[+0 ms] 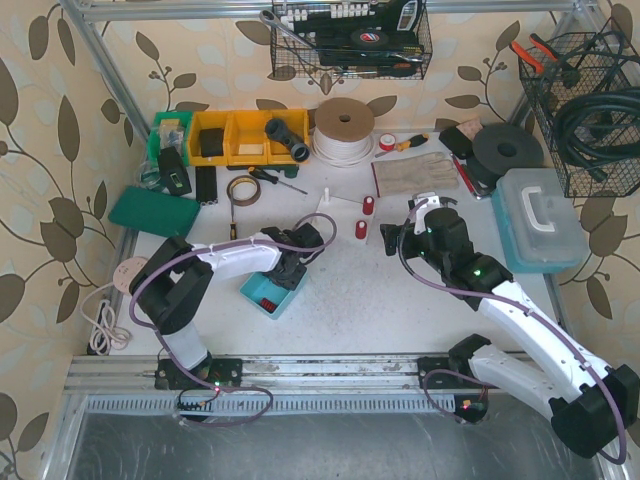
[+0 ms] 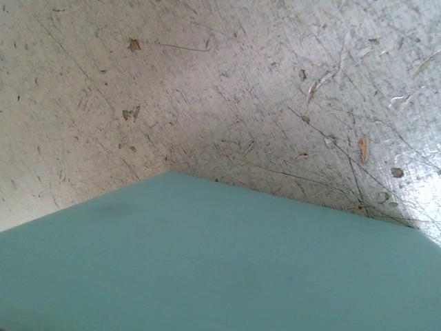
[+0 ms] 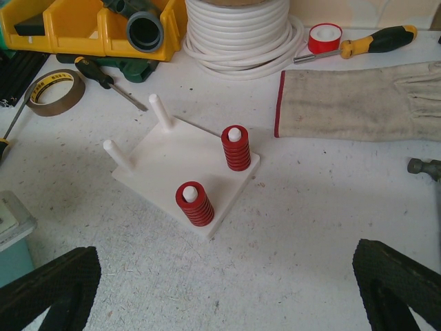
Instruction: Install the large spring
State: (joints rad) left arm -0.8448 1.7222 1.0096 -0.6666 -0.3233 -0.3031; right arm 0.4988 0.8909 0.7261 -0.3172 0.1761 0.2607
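The right gripper hung well above the table with its jaws spread wide and nothing between them; only its two black fingers showed at the bottom corners of the wrist view. Straight ahead of it lay a white board with four upright pegs. Two red springs sat on the pegs on its right side, one nearer and one farther. The nearer one looked a little wider, though I could not tell for sure which was the large one. The two left pegs were bare.

The left gripper pointed down over a teal box to the left of the board. Its wrist view showed only the box's surface and scratched table, so I could not tell whether it was released or clenched.
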